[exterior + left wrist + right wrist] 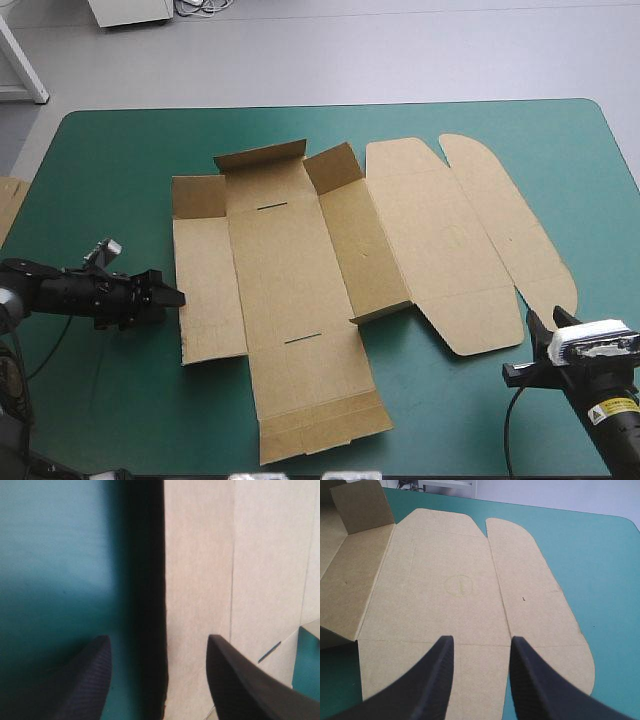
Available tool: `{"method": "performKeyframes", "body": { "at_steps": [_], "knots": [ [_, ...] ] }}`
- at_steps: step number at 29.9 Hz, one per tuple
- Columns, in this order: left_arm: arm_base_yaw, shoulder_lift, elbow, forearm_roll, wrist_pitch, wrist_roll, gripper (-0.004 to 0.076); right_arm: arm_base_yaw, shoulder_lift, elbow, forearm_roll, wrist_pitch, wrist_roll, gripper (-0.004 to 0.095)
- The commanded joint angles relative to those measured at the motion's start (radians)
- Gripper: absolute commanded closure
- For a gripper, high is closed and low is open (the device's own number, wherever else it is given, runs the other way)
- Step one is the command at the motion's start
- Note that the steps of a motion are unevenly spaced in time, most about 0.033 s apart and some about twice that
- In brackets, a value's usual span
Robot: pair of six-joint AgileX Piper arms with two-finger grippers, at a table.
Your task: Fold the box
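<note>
- My left gripper [170,296]: fingers spread, nothing pinched. It sits low at the box's [290,290] left edge, and in the wrist view that edge runs between the fingers.
- My right gripper [481,640]: fingers apart, holding nothing, over the near end of the lid [435,585].
- The step, as I read it, is raising the left side panel [205,290].
- To do it well: get one finger under the edge and one on top, and bite mid-length so the panel doesn't twist.
- Then swing it up about its crease; don't drag the sheet across the teal-green cover [110,160].
- The right gripper could press the lid down to stop the sheet sliding.
- The box lies mid-table as a brown sheet, mostly flat.
- There are two thin slots [303,338] in the centre panel.
- The panel right of centre is tipped up a little.
- The lid and its rounded tab [510,230] lie flat toward the right.
- At the far end, short flaps [260,157] already stand up.
- An edge of spare board [10,200] shows at the table's left edge.
</note>
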Motion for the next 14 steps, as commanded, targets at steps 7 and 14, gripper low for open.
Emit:
{"method": "performKeyframes", "body": {
  "at_steps": [7, 14],
  "knots": [
    [-0.087, -0.011, 0.064, -0.143, -0.049, 0.076, 0.0307, 0.004, 0.011, -0.031, 0.003, -0.068, 0.007, 0.0552],
    [-0.151, -0.011, 0.1, -0.24, -0.189, 0.143, 0.0307, 0.004, 0.011, -0.031, 0.003, -0.068, 0.007, 0.0552]
  ]
}}
